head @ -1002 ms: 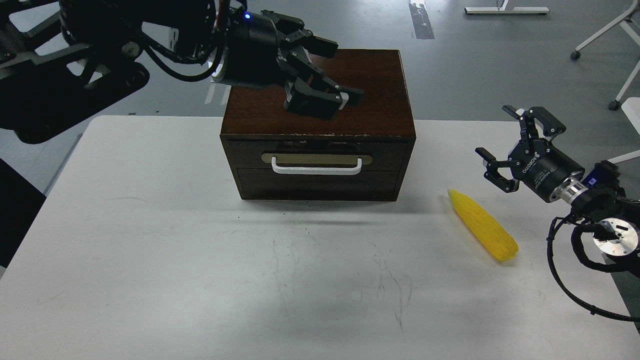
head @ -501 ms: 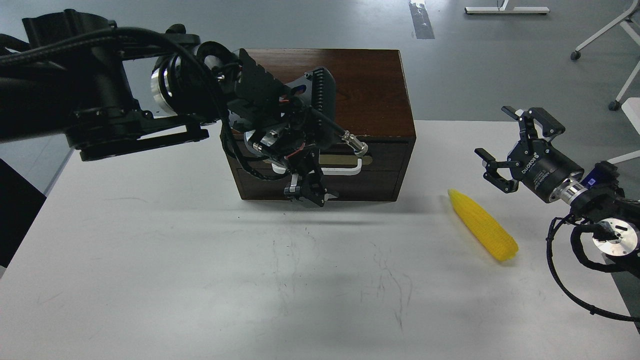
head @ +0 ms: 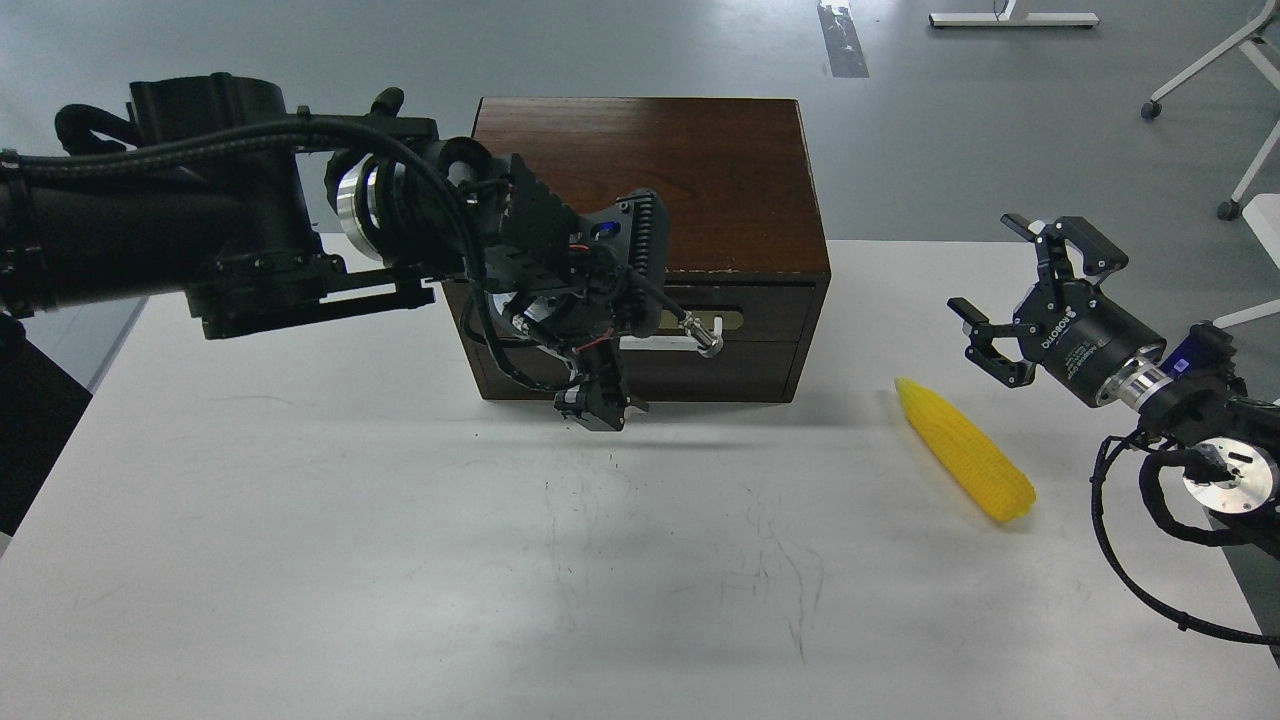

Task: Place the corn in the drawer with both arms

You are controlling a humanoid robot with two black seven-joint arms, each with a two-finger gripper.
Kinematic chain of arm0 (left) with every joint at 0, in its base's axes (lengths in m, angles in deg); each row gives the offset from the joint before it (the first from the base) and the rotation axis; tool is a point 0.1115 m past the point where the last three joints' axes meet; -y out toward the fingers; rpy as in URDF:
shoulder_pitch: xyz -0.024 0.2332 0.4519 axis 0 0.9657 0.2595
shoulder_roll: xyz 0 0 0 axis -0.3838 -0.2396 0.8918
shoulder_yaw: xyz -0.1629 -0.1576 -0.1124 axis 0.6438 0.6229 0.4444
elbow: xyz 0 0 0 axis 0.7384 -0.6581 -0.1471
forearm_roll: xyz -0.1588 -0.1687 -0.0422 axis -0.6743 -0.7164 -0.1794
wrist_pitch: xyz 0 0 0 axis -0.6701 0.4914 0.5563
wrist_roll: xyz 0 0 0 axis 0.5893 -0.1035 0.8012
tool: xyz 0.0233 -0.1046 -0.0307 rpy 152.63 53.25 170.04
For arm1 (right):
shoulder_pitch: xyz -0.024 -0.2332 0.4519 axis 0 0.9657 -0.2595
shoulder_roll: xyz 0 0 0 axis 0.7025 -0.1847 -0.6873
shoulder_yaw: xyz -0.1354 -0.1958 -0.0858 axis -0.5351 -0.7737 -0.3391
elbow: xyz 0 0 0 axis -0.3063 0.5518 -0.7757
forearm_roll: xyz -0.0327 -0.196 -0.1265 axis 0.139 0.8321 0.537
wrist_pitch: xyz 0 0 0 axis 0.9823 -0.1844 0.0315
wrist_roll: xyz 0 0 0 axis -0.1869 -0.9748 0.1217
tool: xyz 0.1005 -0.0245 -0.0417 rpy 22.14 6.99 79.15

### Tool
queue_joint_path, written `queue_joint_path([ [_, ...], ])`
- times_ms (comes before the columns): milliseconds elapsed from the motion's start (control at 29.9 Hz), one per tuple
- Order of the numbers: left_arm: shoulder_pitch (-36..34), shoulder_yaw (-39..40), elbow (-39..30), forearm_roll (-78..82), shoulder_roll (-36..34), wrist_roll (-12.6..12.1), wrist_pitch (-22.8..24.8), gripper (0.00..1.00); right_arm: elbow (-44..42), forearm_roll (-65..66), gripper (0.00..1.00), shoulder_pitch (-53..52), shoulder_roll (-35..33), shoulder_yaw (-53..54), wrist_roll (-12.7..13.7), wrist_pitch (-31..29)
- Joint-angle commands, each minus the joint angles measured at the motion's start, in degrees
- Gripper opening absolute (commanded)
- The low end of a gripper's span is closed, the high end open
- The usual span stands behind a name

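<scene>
The corn (head: 965, 450) lies on the white table (head: 400, 560), to the right of the dark-brown box (head: 690, 170). The drawer (head: 765, 308) in the box front looks closed; its white handle (head: 668, 343) is mostly hidden behind my left wrist. My left gripper (head: 598, 405) hangs down in front of the drawer, its fingers low near the box's bottom edge, dark and too bunched to tell apart. My right gripper (head: 992, 288) is open and empty, just above and right of the corn's tapered end, not touching it.
Chair legs with castors (head: 1215, 95) stand on the grey floor at the back right, off the table. The table's right edge runs close under my right arm. The left arm's thick links cover the table's back left.
My left arm has come down from above the box top to the front of the drawer, then shifted a little left and lower. The right arm and corn have not moved.
</scene>
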Motion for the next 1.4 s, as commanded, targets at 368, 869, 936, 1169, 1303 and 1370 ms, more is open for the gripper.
queue_joint_path([
  [368,1.94,-0.77,1.72,0.01,0.49,0.01,0.00,0.98,-0.08,0.00,1.00,0.10,0.01,-0.09,0.00,0.00],
  [869,3.26,-1.12,3.75,0.01,2.25,0.01,0.00,0.98,-0.08,0.00,1.00,0.45,-0.07,-0.09,0.00,0.00],
  [936,3.35,-1.21,4.01,0.01,2.33,0.01,0.00,0.98,0.00,0.00,1.00,0.45,-0.07,-0.09,0.00,0.00],
  [1169,3.44,-1.21,4.98,0.01,2.42,0.01,0.00,0.98,0.00,0.00,1.00,0.54,-0.07,-0.09,0.00,0.00],
  [1303,3.96,-1.21,4.98,0.01,2.95,0.01,0.00,0.98,0.00,0.00,1.00,0.54,-0.07,-0.09,0.00,0.00],
  [1370,3.96,-1.21,4.98,0.01,3.21,0.01,0.00,0.98,0.00,0.00,1.00,0.63,-0.16,-0.09,0.00,0.00],
])
